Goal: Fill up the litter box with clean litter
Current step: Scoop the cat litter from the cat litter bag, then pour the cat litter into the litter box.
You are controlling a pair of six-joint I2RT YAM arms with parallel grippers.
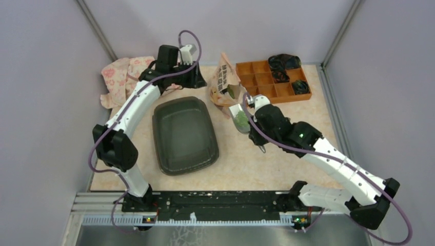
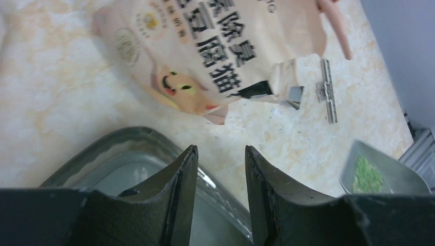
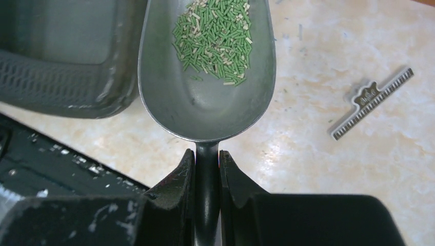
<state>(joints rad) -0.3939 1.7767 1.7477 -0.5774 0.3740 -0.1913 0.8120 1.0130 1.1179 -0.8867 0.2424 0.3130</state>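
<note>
right end effector (image 3: 206,158) grips scoop (image 3: 205,107) holding clean litter (image 3: 213,36)

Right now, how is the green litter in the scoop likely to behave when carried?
Probably loose: the clean litter is separate short pellets, so it should slide on the smooth metal scoop if tilted. Likely light: the pile is thin. Spilled pellets, being rod-shaped, may roll.

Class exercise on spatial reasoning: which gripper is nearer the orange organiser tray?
Right. The right gripper, holding the scoop, is just in front of the tray; the left gripper is beyond the bag, farther left.
</note>
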